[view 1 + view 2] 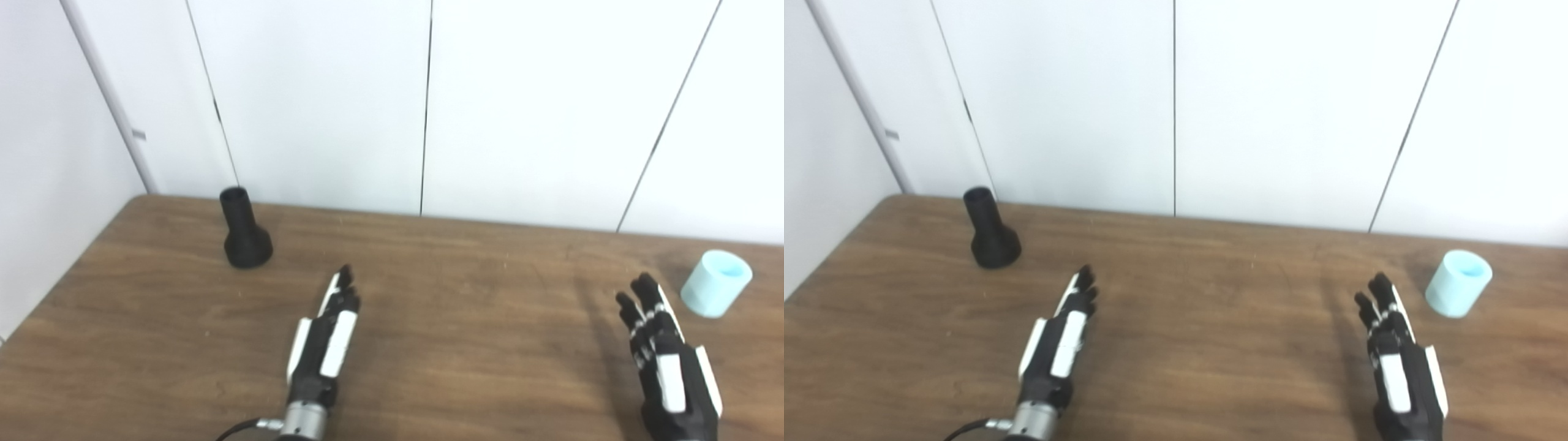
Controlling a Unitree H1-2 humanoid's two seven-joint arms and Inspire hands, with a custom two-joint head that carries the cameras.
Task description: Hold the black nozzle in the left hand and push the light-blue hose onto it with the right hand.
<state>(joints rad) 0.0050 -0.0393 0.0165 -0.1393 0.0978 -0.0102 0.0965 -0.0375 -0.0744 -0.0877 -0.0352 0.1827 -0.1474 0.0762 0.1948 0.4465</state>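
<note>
We see one brown wooden desk (465, 343) filling the lower half of the frame, with white wall panels (318, 98) behind it. Our two robot hands rest low in the picture, both empty with fingers stretched out flat and slightly apart. The left robot hand (324, 343) lies at lower centre-left; the right robot hand (670, 367) sits at lower right. One black nozzle (245, 229) stands upright on its wide base at the upper left of the desk, well apart from the left robot hand, up and to its left. One light-blue hose (716, 283), a short stubby tube, stands at the far right, near the right robot hand's fingertips (643, 285) but not touching. We can read no writing anywhere.
</note>
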